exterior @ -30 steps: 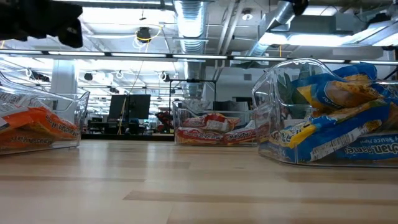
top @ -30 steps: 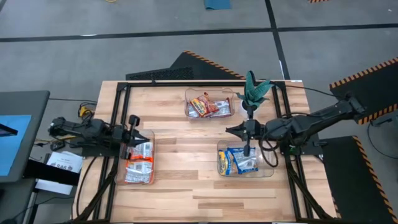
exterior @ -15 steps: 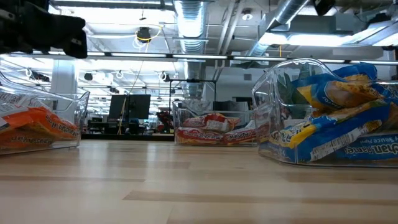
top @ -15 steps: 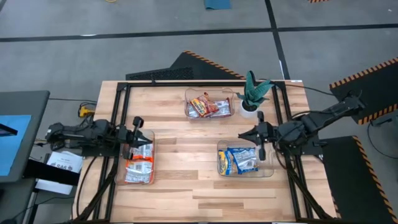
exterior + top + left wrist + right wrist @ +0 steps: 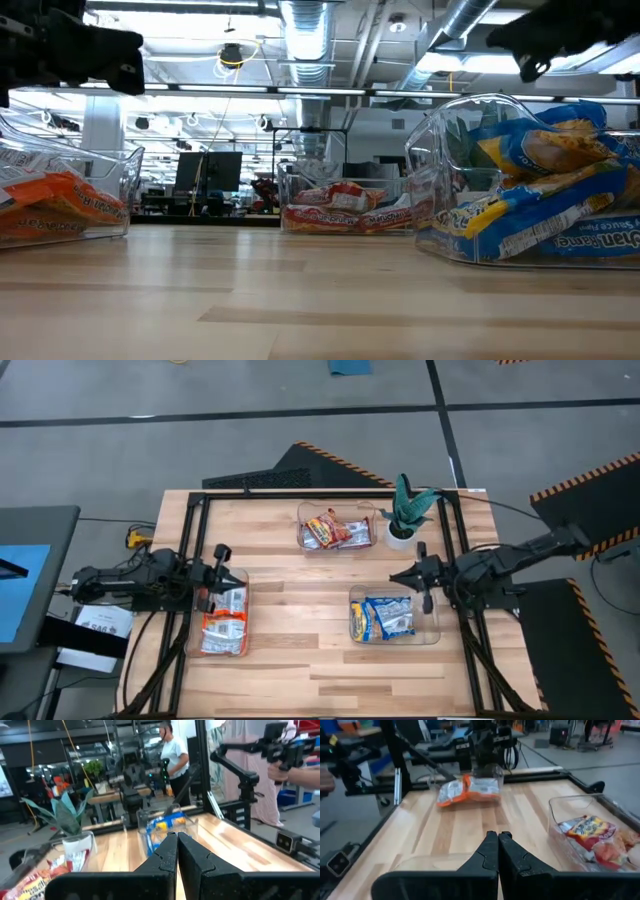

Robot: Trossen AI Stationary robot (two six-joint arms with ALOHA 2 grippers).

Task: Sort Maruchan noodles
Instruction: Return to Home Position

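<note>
The noodle packets lie in three clear bins. Orange and whitish packets (image 5: 221, 622) fill the left bin, red ones (image 5: 336, 531) the far bin, and blue ones (image 5: 389, 618) the right bin. My left gripper (image 5: 243, 576) hovers shut over the far end of the left bin, pointing right; in its wrist view the fingertips (image 5: 177, 840) meet. My right gripper (image 5: 392, 578) hovers shut above the far edge of the blue bin, pointing left, its fingers closed (image 5: 498, 840). Neither holds anything. The low view shows the blue packets (image 5: 545, 200) leaning against their bin wall.
A green potted plant (image 5: 408, 510) stands at the far right, beside the red bin and just beyond my right gripper. Bare wood lies in the table's middle (image 5: 300, 600) and along the near edge. A person (image 5: 172, 755) stands in the room beyond the table.
My right gripper has drawn back toward the table's right edge, from over the middle of the table to the far edge of the blue bin, and has come into the low view at the top right. It stayed shut. The packets have not moved.
</note>
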